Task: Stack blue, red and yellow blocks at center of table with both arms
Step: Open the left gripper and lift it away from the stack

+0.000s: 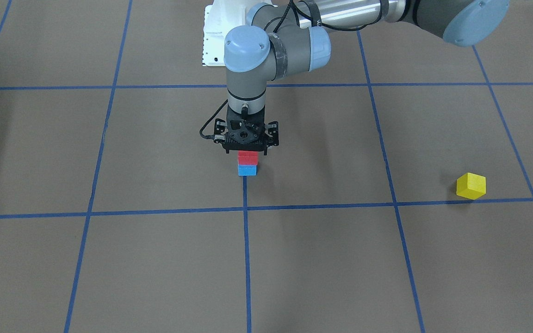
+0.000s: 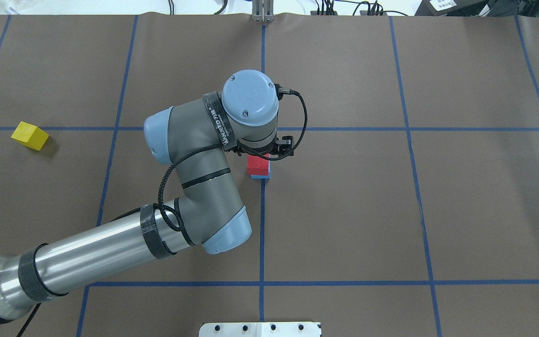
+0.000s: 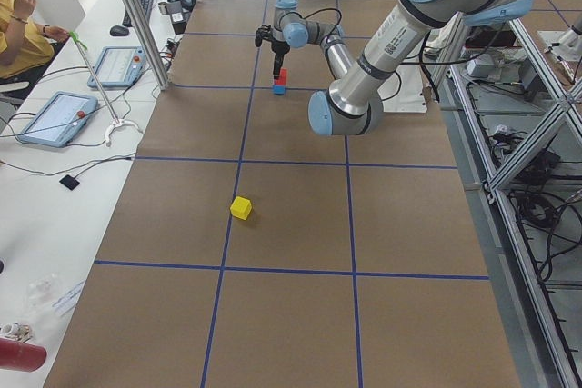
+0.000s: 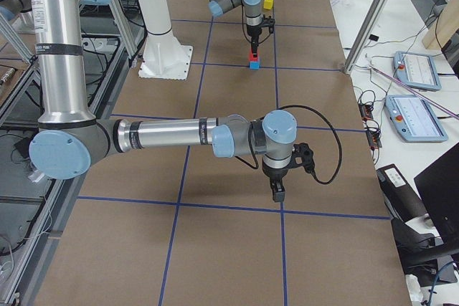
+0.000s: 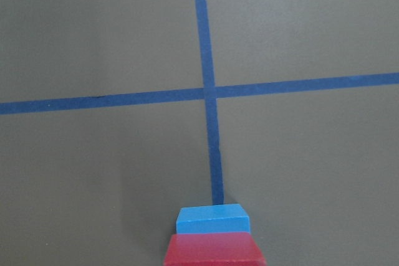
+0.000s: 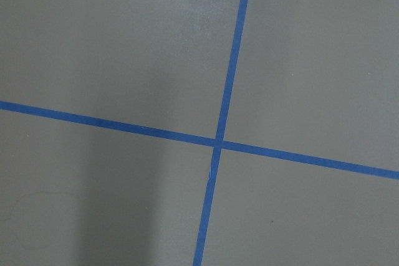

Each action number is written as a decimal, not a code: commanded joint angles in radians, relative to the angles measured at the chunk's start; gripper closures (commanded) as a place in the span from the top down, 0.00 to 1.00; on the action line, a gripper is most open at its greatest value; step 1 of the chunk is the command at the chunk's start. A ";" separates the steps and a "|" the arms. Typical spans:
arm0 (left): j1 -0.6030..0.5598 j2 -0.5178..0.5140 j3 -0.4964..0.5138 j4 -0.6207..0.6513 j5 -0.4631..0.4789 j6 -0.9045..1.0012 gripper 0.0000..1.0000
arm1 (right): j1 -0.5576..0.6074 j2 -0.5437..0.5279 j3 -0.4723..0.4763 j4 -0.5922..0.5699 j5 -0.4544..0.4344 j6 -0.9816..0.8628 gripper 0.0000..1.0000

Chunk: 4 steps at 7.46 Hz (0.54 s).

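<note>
red block sat on the blue block near the middle of the table, a matte brown sheet marked into squares by blue tape lines; the pair stood at the end of one line, just short of a crossing. a white bench ran along the far side, where an operator in a yellow shirt sat by two tablets. the yellow block lay well apart on the robot's left, turned askew to the grid and just beside a line. the left gripper hung down over the stack, its black body close above the red block, a cable looping off its wrist; its fingers stood open, not pinching the red block. the right gripper pointed down over the sheet, well apart, its state unclear. all three blocks were plain and sharp-edged.
</note>
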 commanded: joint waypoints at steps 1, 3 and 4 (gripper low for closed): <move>-0.088 0.086 -0.175 0.110 -0.062 0.137 1.00 | 0.000 0.000 0.000 0.000 0.000 0.000 1.00; -0.241 0.372 -0.451 0.137 -0.174 0.370 1.00 | -0.002 0.002 0.000 0.000 0.000 0.000 1.00; -0.327 0.493 -0.503 0.129 -0.226 0.512 1.00 | 0.000 0.002 0.000 0.000 0.000 0.000 1.00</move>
